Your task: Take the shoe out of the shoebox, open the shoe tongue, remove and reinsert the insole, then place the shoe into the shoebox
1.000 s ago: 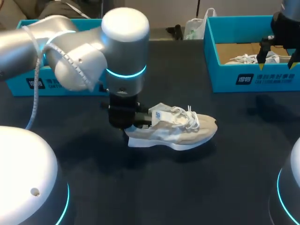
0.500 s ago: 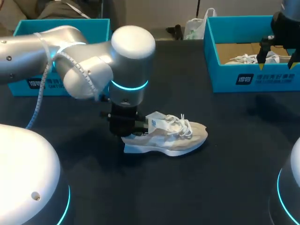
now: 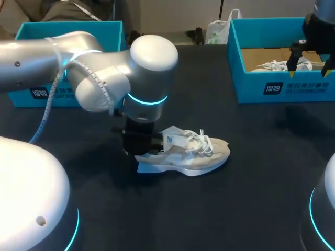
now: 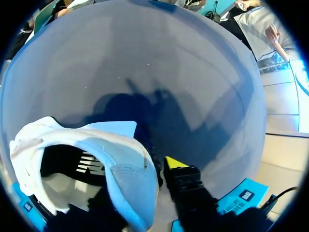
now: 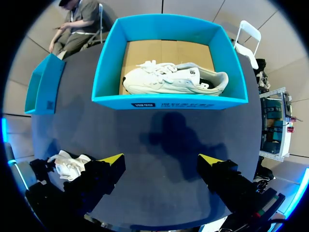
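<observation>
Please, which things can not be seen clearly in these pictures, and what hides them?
- Grip of the left claw on the white and beige sneaker: head view, the arm's wrist covers it; left wrist view, the heel covers one side.
- Right claw: head view, the right edge cuts it off.
- Second white sneaker in the open blue cardboard shoebox: head view, box wall hides most.

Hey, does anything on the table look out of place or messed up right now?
Nothing stands out. The shoe stands upright on its sole on the table, its heel in the left tool, laces loose. A second shoe lies on its side in the right shoebox, and the right tool hangs open near it.
</observation>
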`<act>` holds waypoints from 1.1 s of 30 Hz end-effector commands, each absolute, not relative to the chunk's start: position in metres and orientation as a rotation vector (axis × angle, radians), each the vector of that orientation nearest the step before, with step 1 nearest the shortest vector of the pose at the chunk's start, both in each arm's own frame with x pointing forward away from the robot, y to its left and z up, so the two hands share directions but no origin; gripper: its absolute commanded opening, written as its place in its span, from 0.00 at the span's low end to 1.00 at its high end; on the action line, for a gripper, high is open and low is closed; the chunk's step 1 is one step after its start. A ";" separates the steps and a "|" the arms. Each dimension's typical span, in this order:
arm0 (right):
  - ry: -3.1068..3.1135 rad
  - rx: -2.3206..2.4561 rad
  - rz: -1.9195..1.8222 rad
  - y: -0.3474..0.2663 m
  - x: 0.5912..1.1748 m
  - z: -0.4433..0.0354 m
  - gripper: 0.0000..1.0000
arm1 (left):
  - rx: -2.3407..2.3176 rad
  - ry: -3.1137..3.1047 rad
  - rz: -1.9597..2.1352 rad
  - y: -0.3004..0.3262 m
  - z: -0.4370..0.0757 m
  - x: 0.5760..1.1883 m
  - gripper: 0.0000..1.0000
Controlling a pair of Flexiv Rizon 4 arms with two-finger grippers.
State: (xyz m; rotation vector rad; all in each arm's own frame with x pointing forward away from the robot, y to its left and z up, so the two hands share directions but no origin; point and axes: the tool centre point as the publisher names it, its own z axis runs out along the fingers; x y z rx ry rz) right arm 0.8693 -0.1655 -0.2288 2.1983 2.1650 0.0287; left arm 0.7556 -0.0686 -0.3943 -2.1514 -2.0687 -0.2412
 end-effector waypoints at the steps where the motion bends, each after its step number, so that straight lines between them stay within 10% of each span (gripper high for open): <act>1: 2.162 2.199 0.027 -0.165 0.869 -0.229 1.00 | -2.150 -2.065 -0.232 -0.068 -0.391 0.754 1.00; 33: 2.162 2.199 0.027 -0.165 0.869 -0.229 1.00 | -2.038 -2.359 0.318 -0.050 -0.274 0.744 1.00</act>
